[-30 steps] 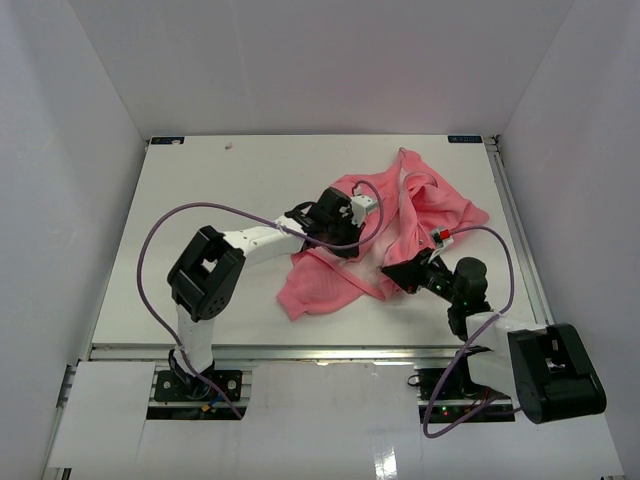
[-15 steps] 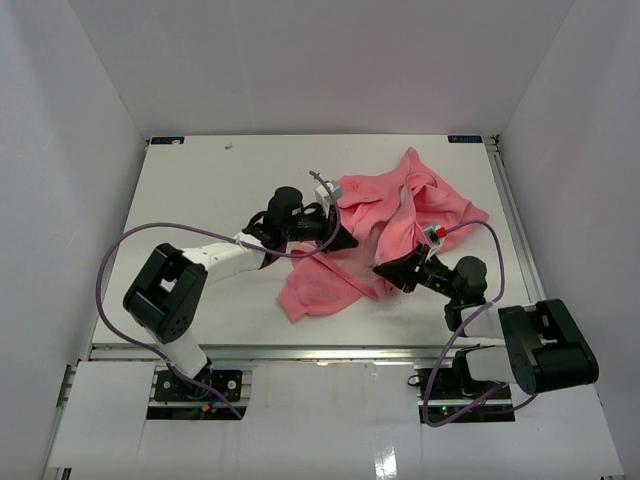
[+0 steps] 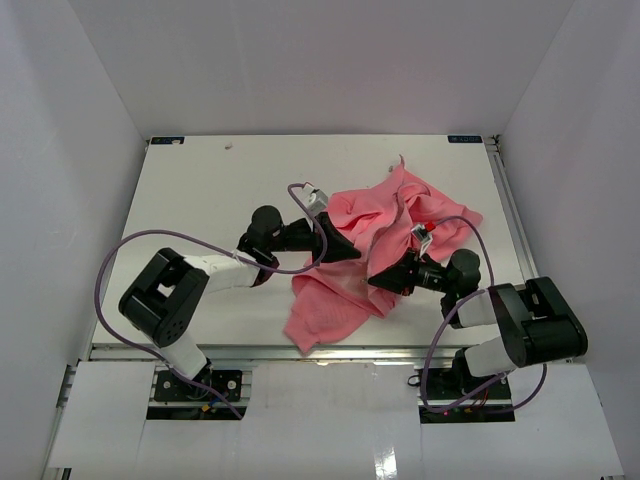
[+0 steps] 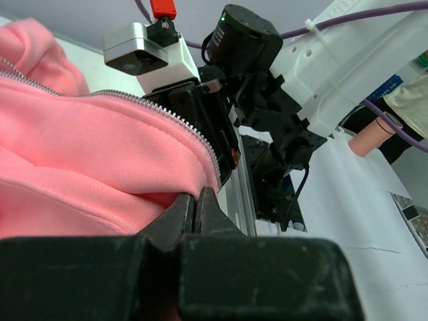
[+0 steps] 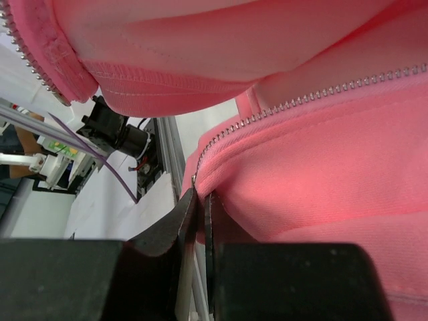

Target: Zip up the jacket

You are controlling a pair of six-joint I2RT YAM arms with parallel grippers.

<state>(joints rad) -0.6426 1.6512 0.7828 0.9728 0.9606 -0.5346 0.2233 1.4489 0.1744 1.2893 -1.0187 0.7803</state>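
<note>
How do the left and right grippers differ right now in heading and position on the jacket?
The left gripper points toward the right side of the table; the right gripper points toward its left side. The left gripper sits farther from the table's near edge than the right gripper. Shared: both are shut on the jacket, each pinching an edge with a row of zipper teeth.

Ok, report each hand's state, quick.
Left hand: closed, pinching a zipper edge of the jacket.
Right hand: closed, pinching the jacket's other zipper edge.
</note>
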